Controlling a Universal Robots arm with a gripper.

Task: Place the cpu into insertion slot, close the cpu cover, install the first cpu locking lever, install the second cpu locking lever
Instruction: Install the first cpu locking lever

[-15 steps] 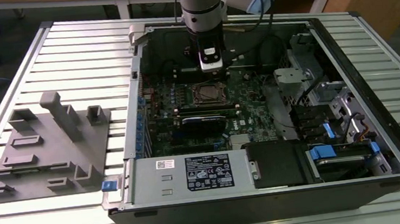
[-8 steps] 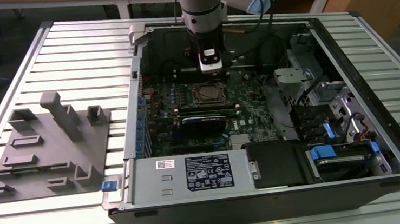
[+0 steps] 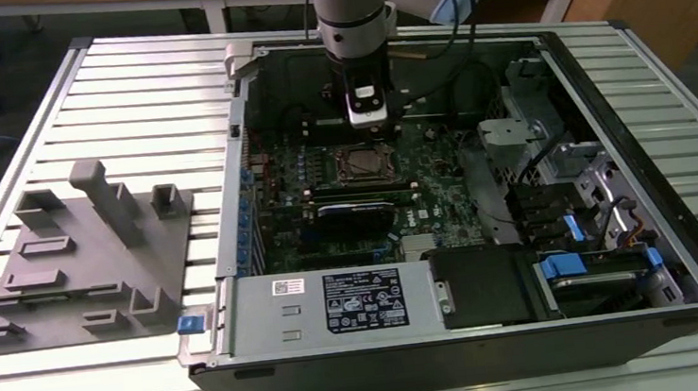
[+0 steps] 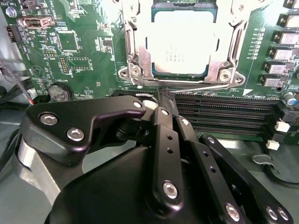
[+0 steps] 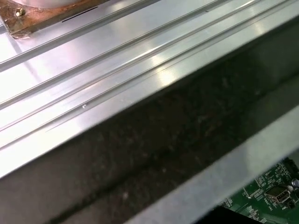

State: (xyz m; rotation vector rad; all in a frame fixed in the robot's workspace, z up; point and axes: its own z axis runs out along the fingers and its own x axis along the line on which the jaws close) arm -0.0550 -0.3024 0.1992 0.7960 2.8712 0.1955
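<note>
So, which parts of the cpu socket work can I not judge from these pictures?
- cpu cover: second wrist view, far side cut off by the picture's edge.
- locking lever: second wrist view, one end hidden behind the gripper; latched or not is unclear.
- insertion slot: exterior view, too small to tell the levers' state.

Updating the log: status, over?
Gripper shut at a thin locking lever. Seated cpu, cpu cover down over it. Memory slots beside gripper.
</note>
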